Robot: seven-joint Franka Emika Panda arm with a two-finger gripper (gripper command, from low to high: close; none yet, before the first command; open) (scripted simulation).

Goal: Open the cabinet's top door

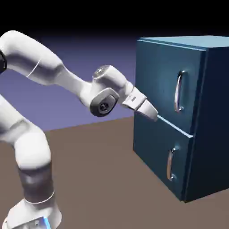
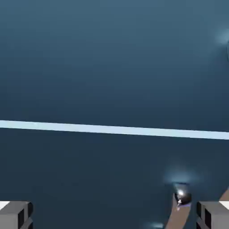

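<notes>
The exterior view shows most of the cabinet (image 1: 179,116) standing on the brown table (image 1: 98,170) at the right. It has two stacked doors, each with one silver handle: the top door (image 1: 163,80) with its handle (image 1: 179,91), and the lower door (image 1: 156,156) with its handle (image 1: 170,164). Both doors look closed. The gripper (image 1: 154,114) points at the seam (image 1: 176,126) between them, left of the handles. The hand view shows the fingers (image 2: 15,214), spread wide with nothing between them, close to blue panel crossed by that pale seam (image 2: 112,129).
</notes>
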